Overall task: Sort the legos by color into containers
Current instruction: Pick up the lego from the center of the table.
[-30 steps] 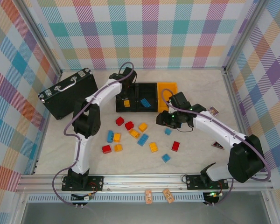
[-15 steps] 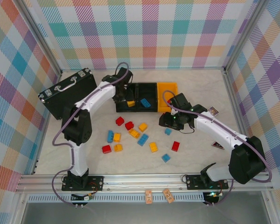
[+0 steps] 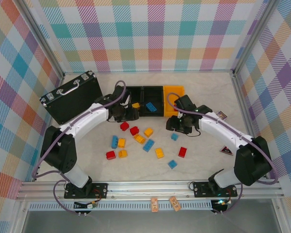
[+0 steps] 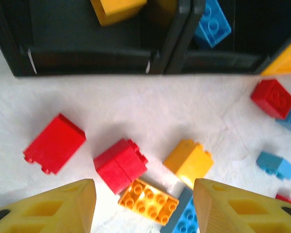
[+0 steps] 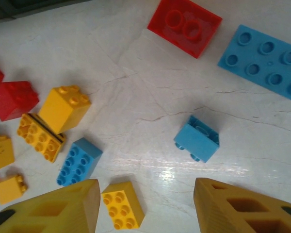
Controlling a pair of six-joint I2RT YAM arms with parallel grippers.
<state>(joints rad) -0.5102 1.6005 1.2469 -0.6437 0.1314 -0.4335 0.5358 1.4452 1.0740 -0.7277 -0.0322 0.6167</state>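
We see the left gripper (image 3: 127, 115) low over the table (image 3: 203, 160), just in front of the left black bin (image 3: 135, 93); in the left wrist view its yellow fingers (image 4: 53, 208) are spread wide apart, and nothing is held between them; past the tips we see a flat orange brick (image 4: 148, 201), with a red brick (image 4: 120, 165) just beside it and a yellow brick (image 4: 189, 160) near it; a second red brick (image 4: 55, 143) lies off to the left, apart from the others. The three bins stand in a row at the far side of the table; the left black bin has one yellow lego (image 3: 136, 105) inside; the middle black bin (image 3: 155, 94) has one blue lego (image 3: 151, 107) inside; the orange-yellow bin (image 3: 173, 94) is at the right end, right up against the middle one. The right gripper (image 3: 174, 125) is low over the table too, just in front of the orange-yellow bin; in the right wrist view its fingers (image 5: 237, 208) are also wide apart and hold nothing; a small light blue brick (image 5: 196, 138) lies on the table ahead of the gap, and a small yellow brick (image 5: 122, 204) lies close to one finger. The loose legos (image 3: 148, 145) are red, yellow and blue, all mixed up on the table on the near side of the bins; a big black case (image 3: 72, 97) lies to the left of the bins, well apart from the legos.
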